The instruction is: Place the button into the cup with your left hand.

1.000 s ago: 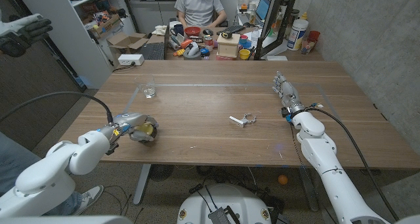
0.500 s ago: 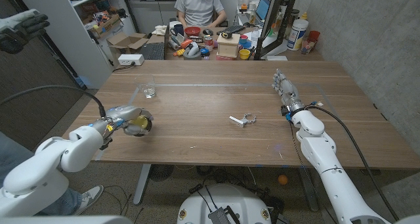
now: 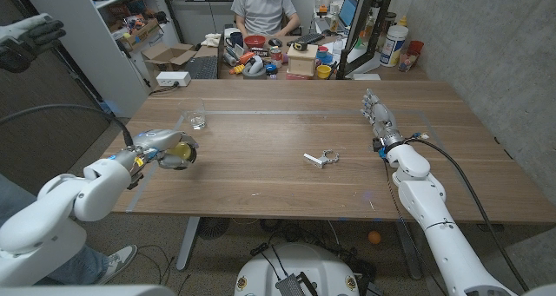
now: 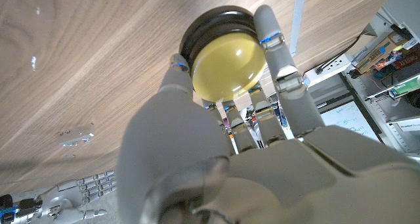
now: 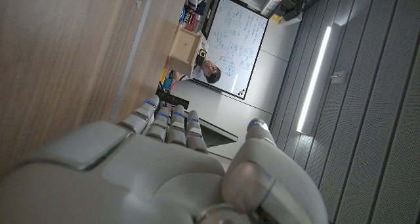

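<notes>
My left hand (image 3: 163, 148) holds a round yellow button (image 3: 180, 149) with a black rim, lifted just above the table's left side. In the left wrist view the button (image 4: 228, 65) is pinched between the thumb and fingers (image 4: 279, 50). A small clear cup (image 3: 198, 121) stands on the table beyond the hand, a short way off and apart from it. My right hand (image 3: 376, 118) is at the table's far right with fingers straight, holding nothing.
A small metal clip with a ring (image 3: 320, 158) lies near the table's (image 3: 278, 192) middle. A person sits behind the far edge at a cluttered desk (image 3: 278, 53). A grey cabinet (image 3: 78, 44) stands at the left.
My left hand has carried the button up and away from the near edge, toward the cup. The right hand has stayed where it was.
</notes>
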